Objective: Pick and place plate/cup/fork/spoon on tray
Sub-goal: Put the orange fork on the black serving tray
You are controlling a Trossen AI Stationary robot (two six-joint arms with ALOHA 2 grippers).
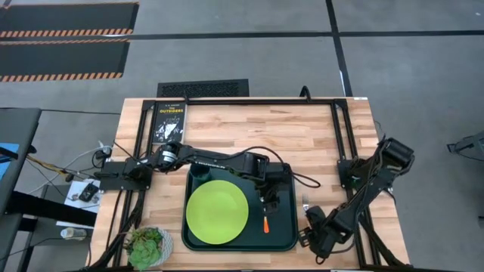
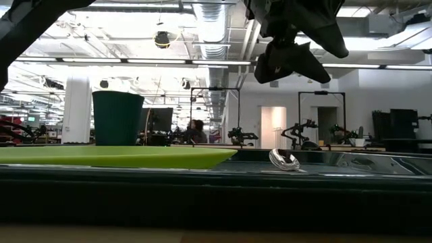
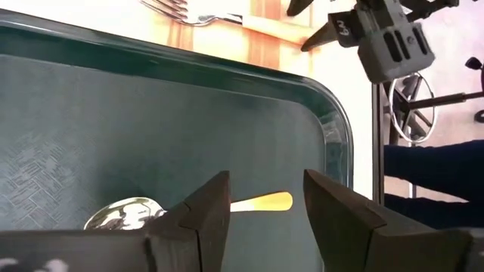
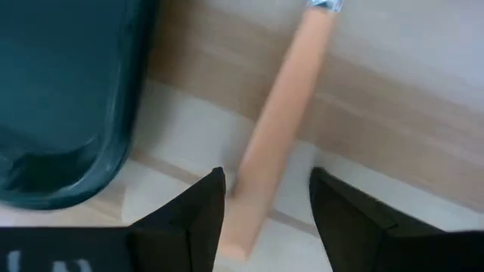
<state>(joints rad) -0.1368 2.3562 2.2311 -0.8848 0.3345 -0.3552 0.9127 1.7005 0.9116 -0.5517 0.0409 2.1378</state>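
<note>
The dark green tray [image 1: 286, 227] holds the lime-green plate [image 1: 217, 211], the dark teal cup [image 1: 199, 172] at its far left corner, and the spoon [image 1: 266, 221]. The spoon lies flat to the right of the plate, red-orange handle toward the near edge. My left gripper [image 3: 266, 181] is open above the spoon [image 3: 257, 202] and clear of it. The fork [image 4: 281, 121] lies on the table right of the tray. My right gripper [image 4: 266, 177] is open, low over the table, one finger on either side of the fork handle's free end. I see no touch.
A black book [image 1: 168, 121] lies at the far left of the table. A small bowl of green leaves [image 1: 149, 245] stands at the near left corner. Bare wood lies beyond the tray's far rim. The arms' bases stand at the left and right edges.
</note>
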